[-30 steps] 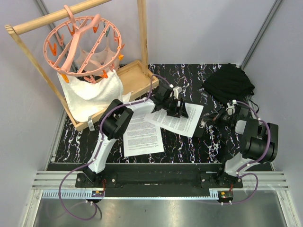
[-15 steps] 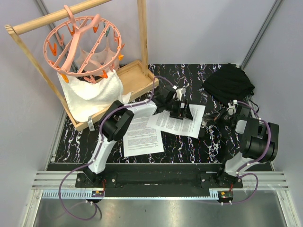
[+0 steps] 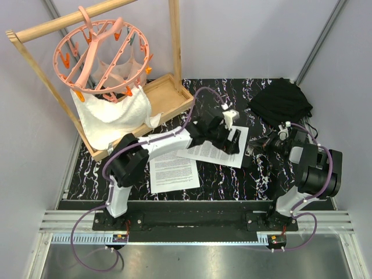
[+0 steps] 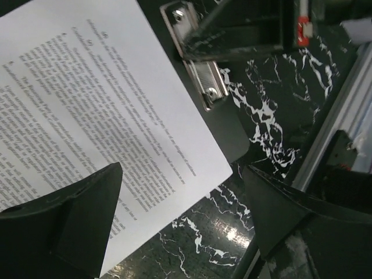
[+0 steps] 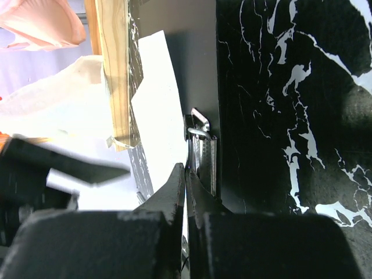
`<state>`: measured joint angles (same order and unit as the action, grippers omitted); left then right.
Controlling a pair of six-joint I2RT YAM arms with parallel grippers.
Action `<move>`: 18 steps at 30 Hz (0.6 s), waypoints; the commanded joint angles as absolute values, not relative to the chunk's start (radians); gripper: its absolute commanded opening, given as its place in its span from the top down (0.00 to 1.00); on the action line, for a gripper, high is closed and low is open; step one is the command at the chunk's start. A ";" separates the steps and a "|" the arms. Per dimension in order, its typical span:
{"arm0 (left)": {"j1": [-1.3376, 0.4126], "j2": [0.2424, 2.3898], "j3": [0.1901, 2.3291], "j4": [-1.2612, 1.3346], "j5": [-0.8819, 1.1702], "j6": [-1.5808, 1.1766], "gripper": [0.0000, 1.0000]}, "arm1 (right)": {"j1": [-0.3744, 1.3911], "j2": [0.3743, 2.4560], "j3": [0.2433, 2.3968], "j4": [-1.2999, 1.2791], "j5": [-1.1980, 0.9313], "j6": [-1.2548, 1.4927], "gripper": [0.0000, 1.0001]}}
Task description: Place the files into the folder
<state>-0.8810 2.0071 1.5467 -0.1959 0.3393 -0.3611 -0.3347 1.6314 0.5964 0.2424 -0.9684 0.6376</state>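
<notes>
1. Files: one printed sheet [image 4: 116, 104] lies askew on the folder [image 4: 229, 125], its short edge just beside the silver clip [image 4: 200, 81] and, as far as can be judged, not under it. A second sheet [image 3: 174, 171] lies flat on the table, near the left arm and apart from the folder.
2. Left gripper [image 4: 181, 171]: jaws wide, nothing between them, hovering over the corner of the sheet on the folder.
3. Right gripper [image 5: 186, 171]: jaws pressed together, tips at the clip's lever. Whether it is bearing down on the lever cannot be told.
4. Risk: the sheet sits crooked, so a clip closing now would catch one corner or miss it altogether.
5. Risk: a single thin sheet on smooth board will slide or buckle under a push from the fingers rather than lift.
6. Risk: the second sheet may be forgotten, leaving the task half done.
7. Surface: black table [image 3: 232, 93] with white marbling, aluminium rail at the near edge.
8. Room: pale grey walls. A wooden stand [image 3: 168, 96] carries a pink peg hanger [image 3: 102, 52] and a white cloth [image 3: 110, 116]; a black fabric bundle [image 3: 282, 102] sits far right.
</notes>
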 commanded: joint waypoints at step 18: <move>-1.206 2.008 1.276 0.253 -0.428 0.313 0.23 | -0.333 1.626 0.626 0.302 -1.046 0.673 1.00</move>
